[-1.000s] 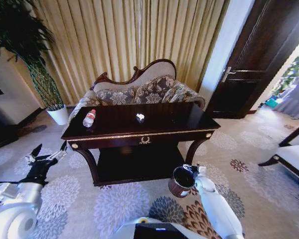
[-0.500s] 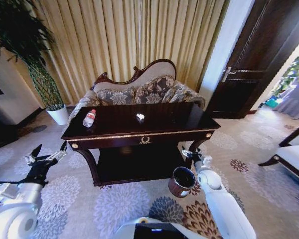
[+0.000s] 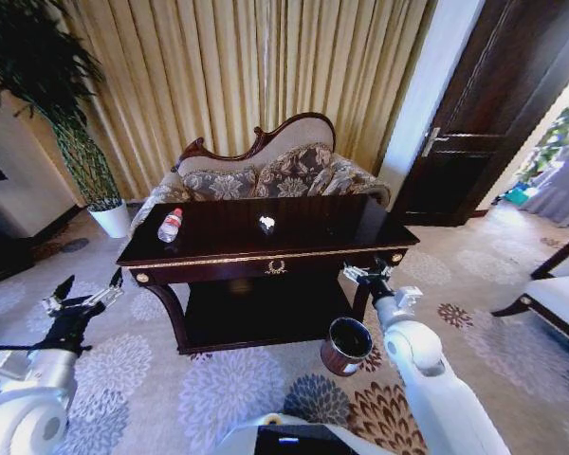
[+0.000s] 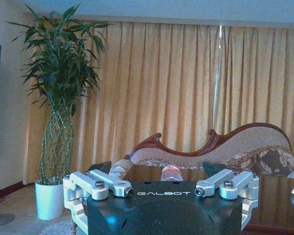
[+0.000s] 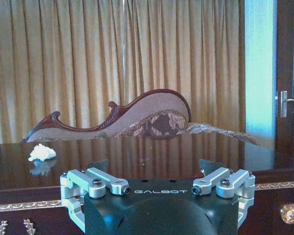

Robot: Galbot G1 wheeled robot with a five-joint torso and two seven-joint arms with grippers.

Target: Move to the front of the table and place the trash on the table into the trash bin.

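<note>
Step in hand: I judge I am lifting my right claw toward the tabletop to reach the trash; nothing is picked up yet.
How to do it well: I should clear the gold-trimmed front edge before reaching in, come down on the paper wad from above, and keep my elbow off the bin just below.
Trash bin [image 3: 347,345]: on the carpet at the table's near right leg, upright, mouth open, close under my right arm.
Right gripper [image 3: 366,274]: at the table's near right front edge, about level with the top, fingers spread apart and empty, pointing across the table toward the sofa.
Left gripper [image 3: 82,300]: raised, left of the table and off its near left corner, fingers apart, holding nothing, idle.
Table [image 3: 294,255]: directly ahead of me.
Bottle [image 3: 170,226]: lying on the tabletop's left end.
Paper wad [image 3: 266,224]: near the tabletop's middle, left of my right claw's line.
Orange scrap: I cannot make it out.
Sofa [image 3: 266,175]: behind the table, against the curtain.
</note>
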